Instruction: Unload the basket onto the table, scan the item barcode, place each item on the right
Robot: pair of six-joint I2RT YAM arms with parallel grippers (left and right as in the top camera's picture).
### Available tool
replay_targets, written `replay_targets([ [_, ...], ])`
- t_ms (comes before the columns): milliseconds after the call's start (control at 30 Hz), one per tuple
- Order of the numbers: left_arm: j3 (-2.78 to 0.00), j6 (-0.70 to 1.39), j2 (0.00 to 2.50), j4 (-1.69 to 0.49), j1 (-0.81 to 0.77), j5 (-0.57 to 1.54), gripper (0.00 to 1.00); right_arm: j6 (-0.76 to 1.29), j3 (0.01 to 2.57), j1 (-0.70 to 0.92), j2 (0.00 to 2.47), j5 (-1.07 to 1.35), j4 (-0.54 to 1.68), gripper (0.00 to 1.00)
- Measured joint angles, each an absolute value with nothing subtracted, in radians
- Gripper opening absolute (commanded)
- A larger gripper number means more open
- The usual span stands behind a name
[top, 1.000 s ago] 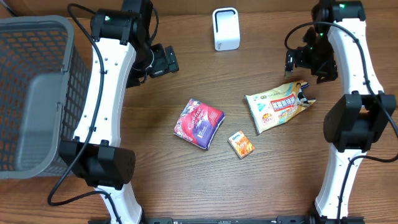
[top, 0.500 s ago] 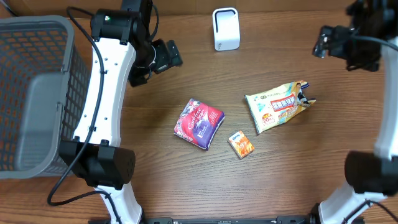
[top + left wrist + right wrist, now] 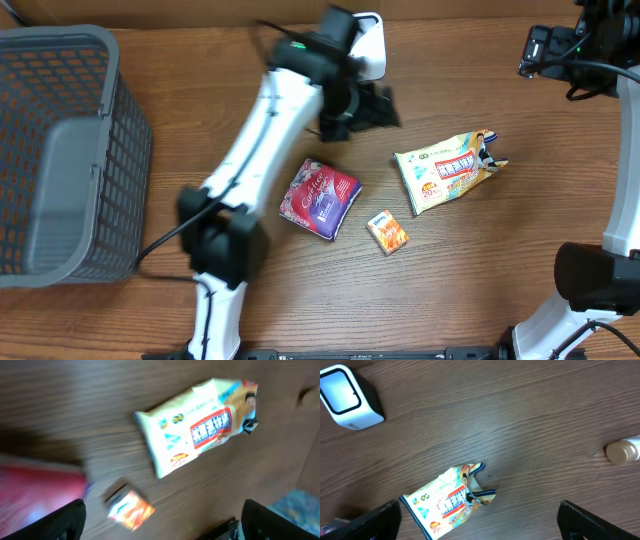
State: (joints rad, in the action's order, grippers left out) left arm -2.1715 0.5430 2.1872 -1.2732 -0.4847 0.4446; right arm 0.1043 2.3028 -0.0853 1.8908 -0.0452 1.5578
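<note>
- Spanning every view, the table (image 3: 480,280) carries at least four items. None is lifted, so the task looks barely begun.
- Left arm (image 3: 270,120): it reaches across the middle of the table, motion-blurred, with its end between the scanner and the packet.
- Left fingers (image 3: 55,522): spread wide with nothing between them. They hang above the table, with the pouch and the box in their wrist view.
- Right fingers (image 3: 370,522): also wide apart and empty. They are high at the far right edge, well apart from every item.
- Pouch (image 3: 447,168): lies flat, print up, right of centre. I cannot tell where its barcode is.
- Packet (image 3: 320,197): lies at the centre, near the left arm and untouched.
- Scanner (image 3: 345,395): stands at the far edge, partly hidden by the left arm in the overhead view. Nothing is held in front of it.
- Box (image 3: 388,231): lies between the packet and the pouch, nearer the front, touching neither.
- Left to do, by my reading: choose an item, grip it, carry it to the scanner and turn its barcode toward the window. Which item is meant, the pictures do not settle.
</note>
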Motion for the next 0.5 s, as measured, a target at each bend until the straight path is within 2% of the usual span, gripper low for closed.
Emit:
replay_targets([
  [233, -2.166, 0.543, 2.394, -1.133, -0.544, 0.588, 0.86, 0.104, 2.303, -0.085, 1.891, -0.084, 1.544, 1.00],
  [500, -2.166, 0.552, 2.474, -1.061, -0.547, 0.615, 0.91, 0.105, 2.303, -0.085, 1.891, -0.091, 1.532, 1.00],
])
